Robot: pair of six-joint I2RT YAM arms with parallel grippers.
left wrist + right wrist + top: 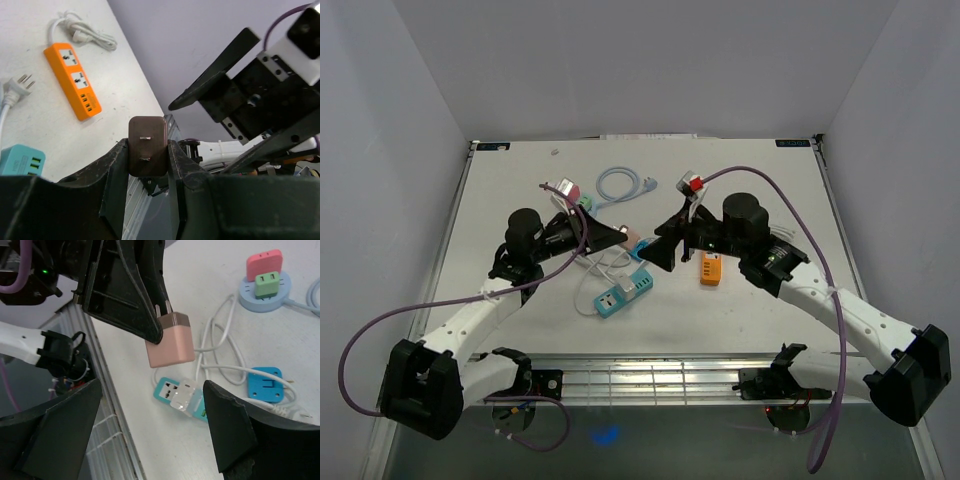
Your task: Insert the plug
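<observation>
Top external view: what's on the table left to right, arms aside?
Round socket base with pink and green adapters → coiled light-blue cable → orange power strip. The teal power strip is left out because it spans the same stretch as the cable.

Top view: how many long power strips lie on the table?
2. The orange power strip lies right of the middle. The teal power strip lies near the middle, closer to the near edge. Others may be hidden.
</observation>
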